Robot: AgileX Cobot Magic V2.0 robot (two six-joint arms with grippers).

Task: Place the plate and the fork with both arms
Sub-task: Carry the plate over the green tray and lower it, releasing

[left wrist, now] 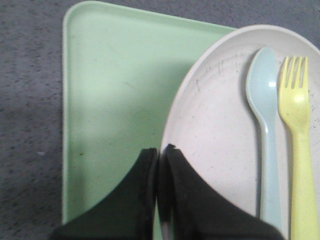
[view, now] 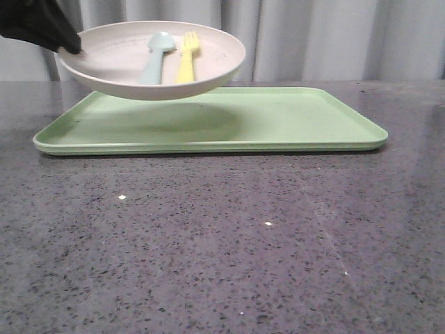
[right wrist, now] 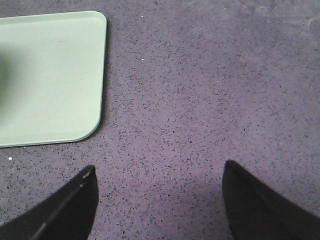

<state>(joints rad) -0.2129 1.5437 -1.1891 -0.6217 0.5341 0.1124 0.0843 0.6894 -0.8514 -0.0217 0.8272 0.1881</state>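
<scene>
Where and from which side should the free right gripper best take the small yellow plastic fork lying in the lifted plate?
Probably the slim handle of the yellow plastic fork, approached from above. It lies flat in the pale cream plate, close beside the pale blue spoon, so close across the handle's width. The left gripper pinches the plate's left rim.

I read no text, label, brand, number or sign in any of my three views. The plate (view: 118, 66) I hold carries only faint dark speckles, and the tray (view: 278, 122) and the countertop (view: 222, 243) are unmarked apart from the stone's own flecks.
</scene>
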